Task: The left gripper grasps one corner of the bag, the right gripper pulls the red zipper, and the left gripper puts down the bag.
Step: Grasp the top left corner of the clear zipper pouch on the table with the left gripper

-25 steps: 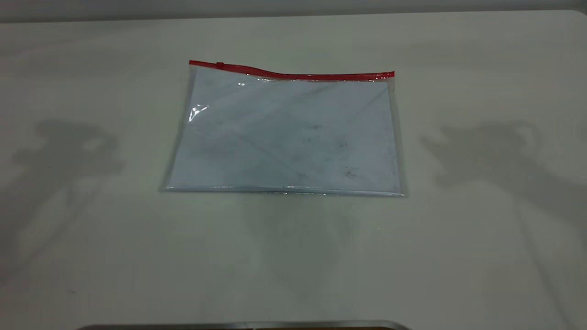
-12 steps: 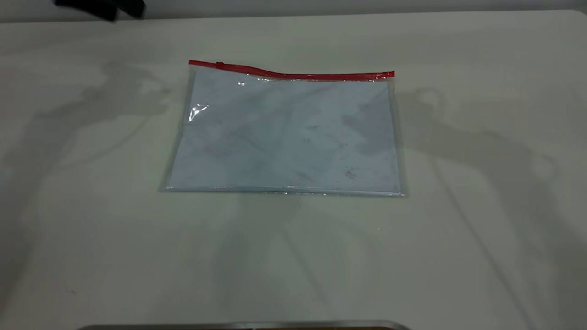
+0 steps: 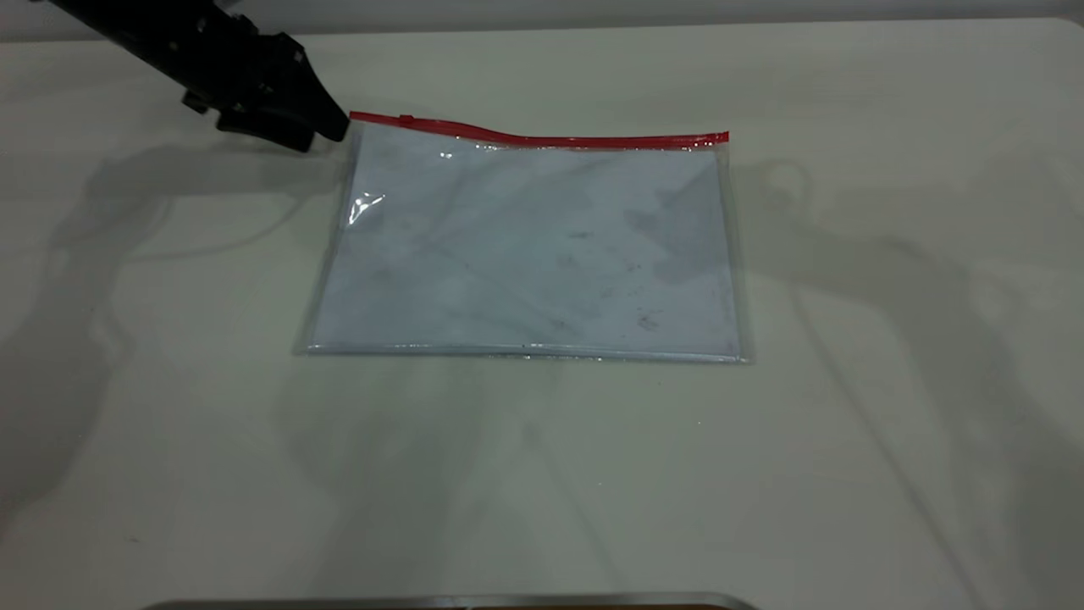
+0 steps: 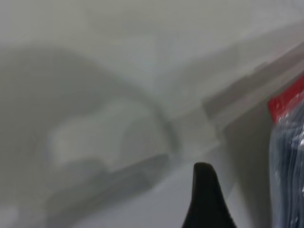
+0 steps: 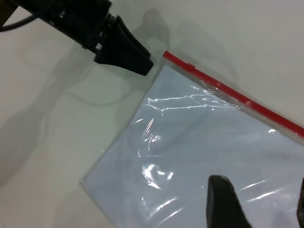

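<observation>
Clear bag (image 3: 525, 250) lying flat mid-counter (image 3: 542, 474), red zipper (image 3: 542, 135) along its far edge, left tool (image 3: 326, 127) just beside the zipper-end corner (image 3: 354, 119), open and empty, right tool (image 5: 261, 204) released, fingers apart above the bag

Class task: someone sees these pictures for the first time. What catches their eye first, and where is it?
First, the clear glossy plastic bag lying flat mid-table, a pale sheet inside, with its bright red zipper along the far edge. Next, the matte black left gripper right beside the bag's far-left corner. The right gripper hangs above the bag, its fingers apart.
</observation>
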